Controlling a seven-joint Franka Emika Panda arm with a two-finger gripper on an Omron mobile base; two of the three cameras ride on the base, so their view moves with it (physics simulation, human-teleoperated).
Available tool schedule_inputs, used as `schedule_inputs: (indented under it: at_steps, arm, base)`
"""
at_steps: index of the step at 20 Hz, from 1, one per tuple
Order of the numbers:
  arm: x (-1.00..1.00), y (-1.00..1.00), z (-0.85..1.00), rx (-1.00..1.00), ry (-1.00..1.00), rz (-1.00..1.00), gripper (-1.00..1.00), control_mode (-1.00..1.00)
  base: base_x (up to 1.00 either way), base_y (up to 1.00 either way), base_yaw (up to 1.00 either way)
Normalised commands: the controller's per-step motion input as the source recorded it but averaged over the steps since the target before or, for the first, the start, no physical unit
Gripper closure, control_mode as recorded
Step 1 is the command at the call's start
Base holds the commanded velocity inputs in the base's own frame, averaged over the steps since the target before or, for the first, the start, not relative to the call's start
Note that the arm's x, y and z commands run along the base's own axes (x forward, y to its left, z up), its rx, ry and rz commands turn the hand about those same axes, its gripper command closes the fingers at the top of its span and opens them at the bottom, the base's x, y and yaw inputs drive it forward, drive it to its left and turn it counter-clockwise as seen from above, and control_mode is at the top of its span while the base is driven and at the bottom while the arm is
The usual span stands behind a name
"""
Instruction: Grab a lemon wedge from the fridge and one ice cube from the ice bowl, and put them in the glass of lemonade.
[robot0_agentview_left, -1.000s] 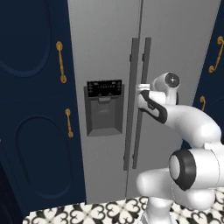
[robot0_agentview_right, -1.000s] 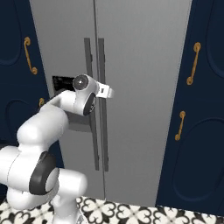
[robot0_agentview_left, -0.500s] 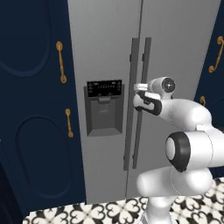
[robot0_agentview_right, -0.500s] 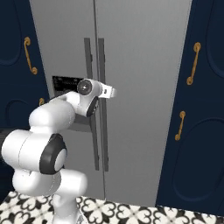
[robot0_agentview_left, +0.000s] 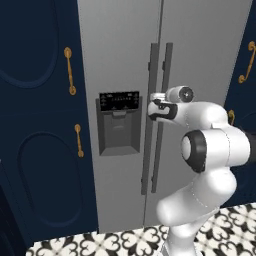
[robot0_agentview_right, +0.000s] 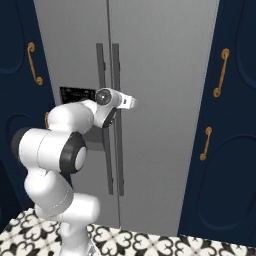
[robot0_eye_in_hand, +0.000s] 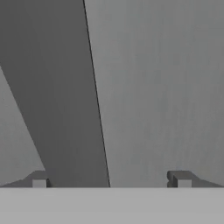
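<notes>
Reaching at the tall light-grey fridge, doors shut; hand spread wide, empty, near its dark vertical handle. Lemon, ice steps remain.

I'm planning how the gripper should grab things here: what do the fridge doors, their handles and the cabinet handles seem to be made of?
The fridge doors look like brushed, matte light-grey metal, with faint vertical streaks. The fridge handles are darker grey flat bars, probably metal or plastic. The cabinet handles shine gold, like polished brass.
</notes>
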Motion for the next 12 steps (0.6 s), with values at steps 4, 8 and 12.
schedule_inputs:
  at_steps: [4, 8, 12]
  arm:
    - [0.6, 0.0, -0.17, 0.0, 0.0, 0.0, -1.0, -1.0]
    - [0.62, -0.01, -0.08, 0.0, 0.0, 0.0, -1.0, -1.0]
    - [0.52, -0.02, -0.01, 0.0, 0.07, 0.0, 1.0, -1.0]
  base:
    - [0.0, 0.0, 0.0]
    - [0.0, 0.0, 0.0]
    - [0.0, 0.0, 0.0]
